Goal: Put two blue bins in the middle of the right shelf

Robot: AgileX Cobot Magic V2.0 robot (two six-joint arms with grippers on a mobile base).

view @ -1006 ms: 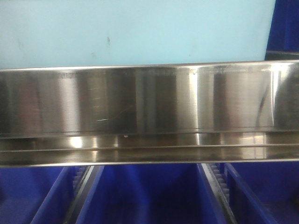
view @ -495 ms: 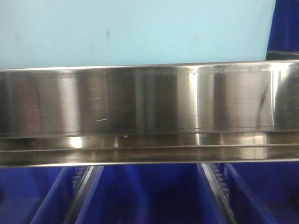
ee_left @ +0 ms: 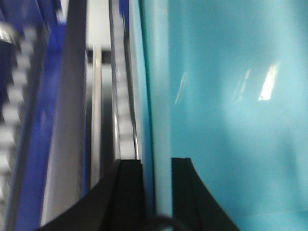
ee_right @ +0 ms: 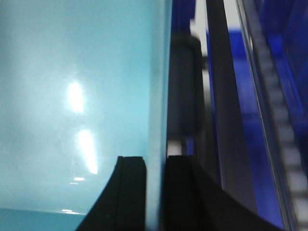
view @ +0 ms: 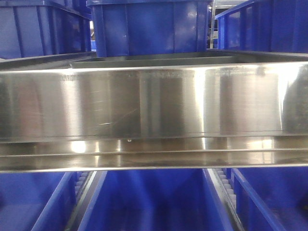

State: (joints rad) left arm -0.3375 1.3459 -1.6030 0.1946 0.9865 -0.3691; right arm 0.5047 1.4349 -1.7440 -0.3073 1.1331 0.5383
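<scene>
**A:** What is the left gripper (ee_left: 157,166) doing?

**B:** It is clamping its black fingers (ee_left: 129,192) on the upright wall of a light blue bin (ee_left: 226,120), with the rim sitting between them.

**A:** And the right gripper (ee_right: 155,163)?

**B:** It is pinching a light blue bin wall in the same way.

**A:** Where is the bin sitting?

**B:** It is hanging between both grippers, just beside a roller track (ee_left: 122,110).

**A:** What is the front camera showing?

**B:** A steel shelf rail (view: 154,110) is stretching across. Dark blue bins (view: 149,26) are standing behind the shelf's front edge, and more are lying below it
</scene>
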